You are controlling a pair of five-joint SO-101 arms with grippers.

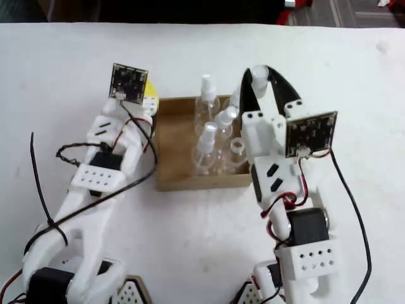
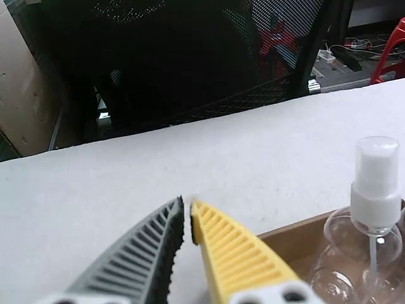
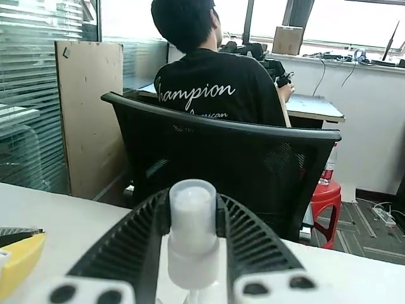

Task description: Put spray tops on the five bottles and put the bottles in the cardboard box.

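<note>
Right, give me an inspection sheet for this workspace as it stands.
Surface: white table.
Job's things: cardboard box holds capped bottles; one bottle in it has an open neck.
Clutter: nothing seen.
Grippers: left gripper shut, beside the box; right gripper shut on a spray top.
Cables: black and red leads run along both arms.
Surroundings: black mesh chair, red stool.

White printed arms with black motors [image 1: 307, 227] and black and red cables [image 1: 39, 183]: left arm [image 1: 95, 180] at frame left, right arm [image 1: 269, 145] at right. The left gripper [image 2: 188, 206] has ribbed grey and yellow fingers [image 2: 234, 253]; the right gripper [image 3: 193, 202] has ribbed black ones.
</note>
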